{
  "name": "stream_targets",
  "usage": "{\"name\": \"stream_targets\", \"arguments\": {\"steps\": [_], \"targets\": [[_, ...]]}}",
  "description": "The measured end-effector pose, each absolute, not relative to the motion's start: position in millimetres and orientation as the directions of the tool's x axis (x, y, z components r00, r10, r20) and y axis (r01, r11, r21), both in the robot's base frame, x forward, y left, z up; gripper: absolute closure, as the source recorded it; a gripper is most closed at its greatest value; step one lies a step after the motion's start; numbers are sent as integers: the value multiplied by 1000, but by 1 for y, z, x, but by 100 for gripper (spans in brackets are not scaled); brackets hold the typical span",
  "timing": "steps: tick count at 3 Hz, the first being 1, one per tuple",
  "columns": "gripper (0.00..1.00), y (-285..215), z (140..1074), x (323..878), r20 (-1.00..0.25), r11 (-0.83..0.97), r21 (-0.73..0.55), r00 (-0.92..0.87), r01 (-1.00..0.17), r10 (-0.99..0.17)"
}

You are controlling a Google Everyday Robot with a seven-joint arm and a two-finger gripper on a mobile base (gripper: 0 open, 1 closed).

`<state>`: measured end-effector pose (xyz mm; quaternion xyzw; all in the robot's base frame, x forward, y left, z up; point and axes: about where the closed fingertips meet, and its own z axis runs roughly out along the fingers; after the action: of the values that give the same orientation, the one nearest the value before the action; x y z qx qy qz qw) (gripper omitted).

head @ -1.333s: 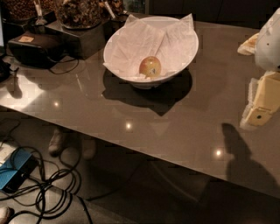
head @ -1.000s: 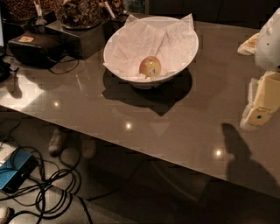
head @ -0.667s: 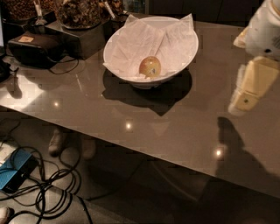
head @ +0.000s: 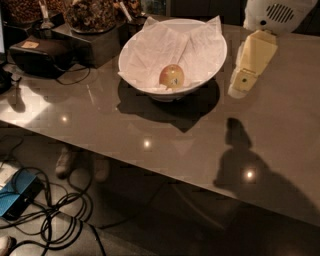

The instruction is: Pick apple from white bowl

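Observation:
The apple (head: 171, 76), small, yellow-green with a red-orange blush, lies in the bottom of the white bowl (head: 176, 93). The bowl is wide, lined with crumpled white napkins, and stands on the grey-brown table at the back middle. My gripper (head: 242, 82), cream-coloured under a white arm housing (head: 276, 15), hangs just right of the bowl's rim, above the tabletop and outside the bowl. It points down and to the left. It holds nothing that I can see. Its shadow falls on the table in front of it.
Dark containers of brown snacks (head: 90, 15) stand at the back left, with a black device (head: 37, 52) and cord beside them. The table's front edge runs diagonally across the lower view. Below it on the floor lie cables and a blue box (head: 17, 196).
My gripper has moved left and farther back, from the right edge of the table to just beside the bowl's right rim. The apple and the bowl have not moved.

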<state>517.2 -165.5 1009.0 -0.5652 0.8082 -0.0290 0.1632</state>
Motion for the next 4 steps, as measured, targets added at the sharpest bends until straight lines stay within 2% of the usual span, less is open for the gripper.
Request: {"name": "stream_targets", "arguments": {"steps": [1,2,3,4], "targets": [[0,-166,1009,517,-231,360,-232,-308,-904,-923],[0,-149,1011,539,-272,407,-217,-346,-887,-898],[0,-98,1017,596,-316,421,-193,-350,-886,-882],[0,-99,1021,600,-342,441,-217,-356,-871,-870]]}}
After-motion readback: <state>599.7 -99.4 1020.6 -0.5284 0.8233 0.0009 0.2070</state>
